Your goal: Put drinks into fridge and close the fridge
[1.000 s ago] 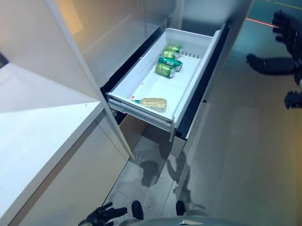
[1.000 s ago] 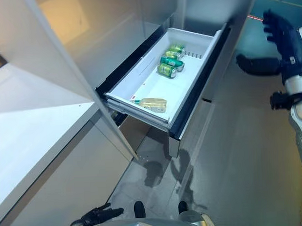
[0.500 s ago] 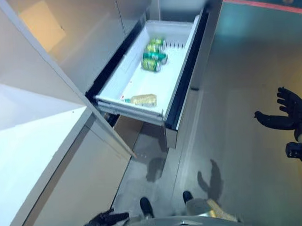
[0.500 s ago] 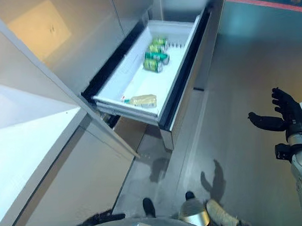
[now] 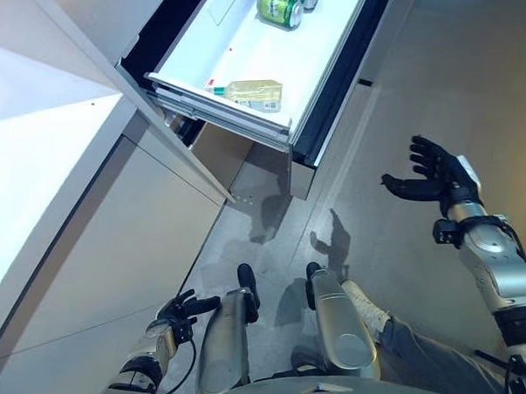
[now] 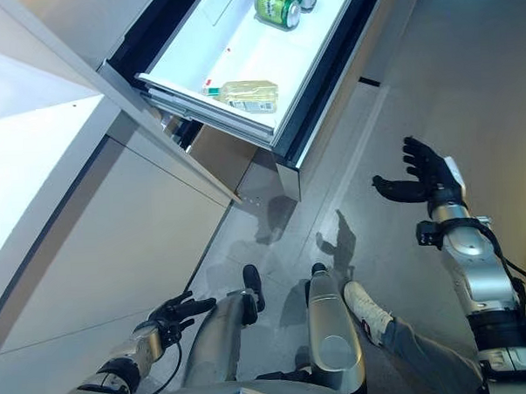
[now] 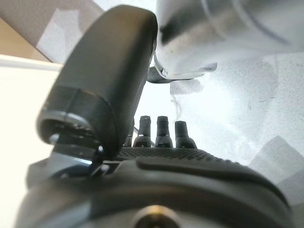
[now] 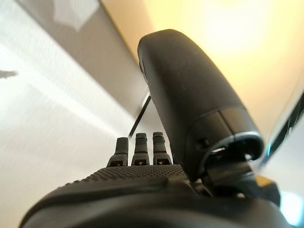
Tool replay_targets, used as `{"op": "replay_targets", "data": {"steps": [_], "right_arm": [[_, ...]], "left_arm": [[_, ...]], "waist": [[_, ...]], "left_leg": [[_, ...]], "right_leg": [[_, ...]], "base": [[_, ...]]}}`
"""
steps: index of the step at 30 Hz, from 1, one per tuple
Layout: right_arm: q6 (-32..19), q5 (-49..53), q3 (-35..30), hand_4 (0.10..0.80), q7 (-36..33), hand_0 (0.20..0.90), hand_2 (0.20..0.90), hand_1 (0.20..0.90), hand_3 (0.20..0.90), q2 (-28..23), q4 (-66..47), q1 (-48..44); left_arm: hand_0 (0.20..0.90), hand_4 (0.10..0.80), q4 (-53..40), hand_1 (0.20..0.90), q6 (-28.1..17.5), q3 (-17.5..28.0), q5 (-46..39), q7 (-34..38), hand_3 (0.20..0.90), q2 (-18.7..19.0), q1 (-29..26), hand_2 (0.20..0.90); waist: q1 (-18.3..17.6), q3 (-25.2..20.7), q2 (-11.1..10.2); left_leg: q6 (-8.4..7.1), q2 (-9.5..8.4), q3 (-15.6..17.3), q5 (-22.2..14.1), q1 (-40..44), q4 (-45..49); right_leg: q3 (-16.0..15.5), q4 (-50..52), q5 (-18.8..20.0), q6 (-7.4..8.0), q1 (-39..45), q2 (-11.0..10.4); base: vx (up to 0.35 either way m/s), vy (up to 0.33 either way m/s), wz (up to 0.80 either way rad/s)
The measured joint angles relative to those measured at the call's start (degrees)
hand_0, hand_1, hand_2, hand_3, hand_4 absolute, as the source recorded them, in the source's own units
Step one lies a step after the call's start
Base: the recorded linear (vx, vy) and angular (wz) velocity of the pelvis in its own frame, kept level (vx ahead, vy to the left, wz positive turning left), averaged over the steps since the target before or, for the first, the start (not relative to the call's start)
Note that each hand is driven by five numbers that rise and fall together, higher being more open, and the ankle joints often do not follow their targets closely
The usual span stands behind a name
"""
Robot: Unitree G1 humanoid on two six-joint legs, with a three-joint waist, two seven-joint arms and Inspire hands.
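Observation:
The fridge's white drawer (image 5: 248,54) stands pulled out at the top of the eye views. In it lie a clear bottle of pale drink (image 5: 253,94) near the front edge and green cans (image 5: 283,8) further back. My right hand (image 5: 435,174) is open and empty, raised in the air to the right of the drawer's dark front panel (image 5: 341,89), apart from it. Its straight fingers show in the right wrist view (image 8: 137,151). My left hand (image 5: 182,310) hangs low beside my body, open and empty; it also shows in the left wrist view (image 7: 161,130).
A white counter (image 5: 33,137) runs along the left, with a pale cabinet side (image 5: 117,247) below it. Grey floor (image 5: 389,95) stretches to the right of the drawer.
The camera has tilted down and the drawer now sits at the top of the view. My right hand has come down from beside the drawer's far end and stays open.

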Motion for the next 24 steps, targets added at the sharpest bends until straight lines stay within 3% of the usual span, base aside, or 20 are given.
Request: {"op": "replay_targets", "data": {"steps": [10, 17, 24], "right_arm": [[0.4, -4.5, 10.3, 0.800, -0.7, 0.900, 0.900, 0.900, 0.900, -0.1, 4.1, -15.9], [0.8, -6.9, 14.5, 0.800, -3.0, 0.900, 0.900, 0.900, 0.900, -0.1, 4.1, -19.8], [4.0, -6.8, 17.9, 0.800, -5.4, 0.900, 0.900, 0.900, 0.900, 1.1, 4.2, -23.9]], "left_arm": [[0.900, 0.800, -0.4, 0.900, 1.7, -2.9, 0.0, 2.2, 0.900, 0.4, -3.5, 0.900], [0.900, 0.800, -0.6, 0.900, 1.9, -4.2, 0.0, 2.4, 0.900, 0.3, -3.8, 0.900], [0.900, 0.800, -0.4, 0.900, 1.9, -4.3, 0.1, 2.6, 0.900, -0.4, -3.9, 0.900]], "waist": [[3.1, 3.3, 1.5], [3.4, 3.6, 1.7], [6.3, 3.7, 1.9]], "left_leg": [[-0.64, -1.30, -4.9, 0.5, -3.1, 1.5], [-1.15, -1.27, -6.1, 2.2, -3.1, -0.5], [-2.17, -1.20, -8.3, 3.2, -1.2, -2.2]], "right_leg": [[-2.2, 2.3, -0.5, -0.69, -2.1, 0.2], [-3.3, 1.1, -0.2, -1.15, -2.0, 0.3], [-5.6, -0.7, -0.1, -1.50, 0.8, 0.5]], "base": [[0.000, -0.023, 0.11], [-0.011, 0.003, 0.06], [0.040, -0.013, 0.14]]}}
